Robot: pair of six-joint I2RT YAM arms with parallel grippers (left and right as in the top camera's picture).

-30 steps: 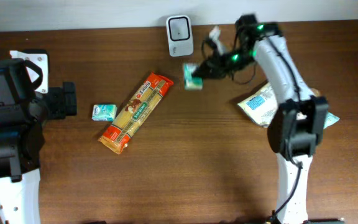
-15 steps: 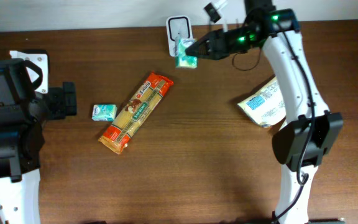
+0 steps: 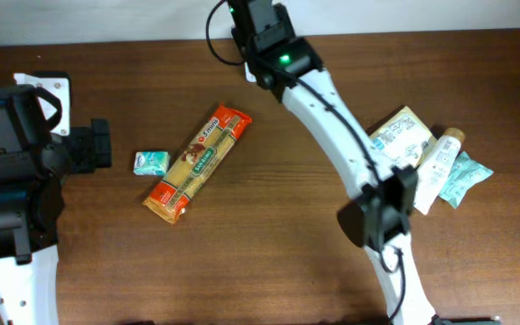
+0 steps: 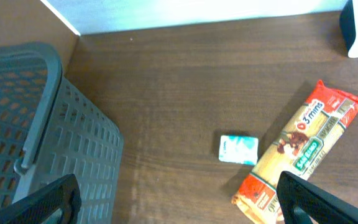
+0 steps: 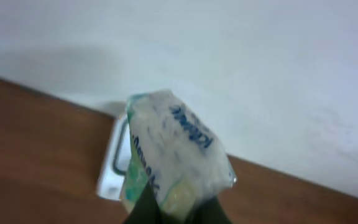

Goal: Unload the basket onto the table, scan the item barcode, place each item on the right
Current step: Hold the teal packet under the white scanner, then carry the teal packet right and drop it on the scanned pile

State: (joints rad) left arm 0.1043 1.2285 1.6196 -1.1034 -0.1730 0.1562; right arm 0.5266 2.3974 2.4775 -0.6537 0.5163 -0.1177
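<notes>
**Right arm (image 3: 332, 126) swung left to the back edge**

We see the small white-and-green plastic packet (image 5: 173, 155) pinched in the right gripper (image 5: 178, 210), held above the brown wooden table (image 5: 30, 155), in front of the white box-shaped scanner (image 5: 114, 167). Left gripper (image 4: 179, 208) hangs spread wide, gripping nothing.

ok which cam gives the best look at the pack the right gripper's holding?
Right wrist: the tissue pack sits mid-frame, pinched in the right gripper, white scanner just behind it. Overhead hides it under the right arm. Left wrist misses it, showing only a second small pack lying by the spaghetti.
</notes>
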